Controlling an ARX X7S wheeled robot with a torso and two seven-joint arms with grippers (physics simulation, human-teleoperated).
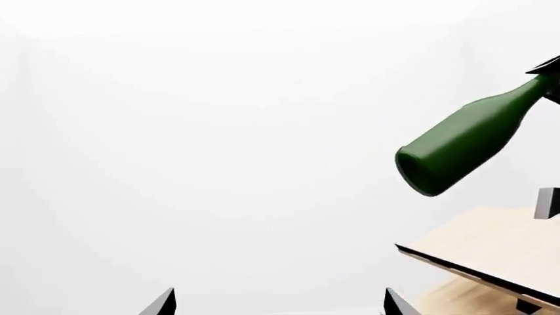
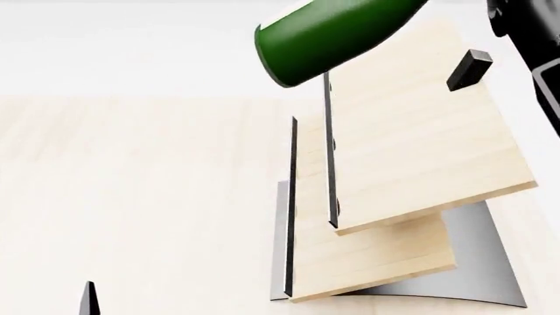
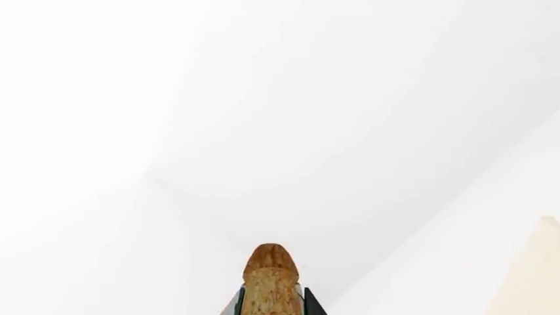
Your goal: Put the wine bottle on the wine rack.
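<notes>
Bottle (image 2: 328, 33) held tilted in the air over the rack (image 2: 411, 151).
Dark green glass, base toward the left; only the right wrist view shows its tan cork, clamped between the right gripper (image 3: 271, 303) fingers. Left gripper (image 1: 278, 303) spread, empty.

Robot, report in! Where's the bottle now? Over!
Right gripper shut on bottle near the cork. Left gripper open, empty. Bottle tilted in the air above rack, not on it. Nothing in the way.
</notes>
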